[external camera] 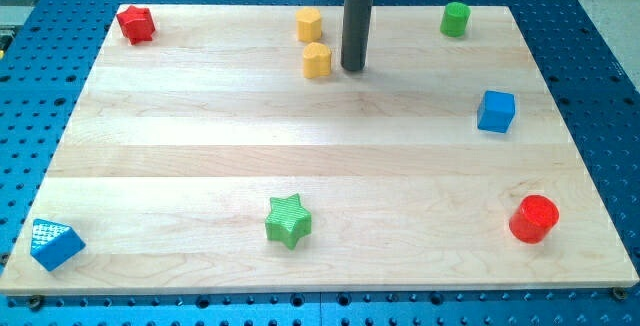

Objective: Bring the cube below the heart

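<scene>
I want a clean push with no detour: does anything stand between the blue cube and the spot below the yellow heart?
Nothing visible does. The blue cube sits at the view's right, the yellow heart near the top beside my tip; the wood between them lies bare.

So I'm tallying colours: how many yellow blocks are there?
2, both near the view's top centre: one yellow block by the board's top edge, a yellow heart just below it, left of my tip. None appear hidden.

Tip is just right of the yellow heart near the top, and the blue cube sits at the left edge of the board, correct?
Not quite. My tip is just right of the yellow heart, but the camera view shows the blue cube at the board's right edge, not the left.
</scene>
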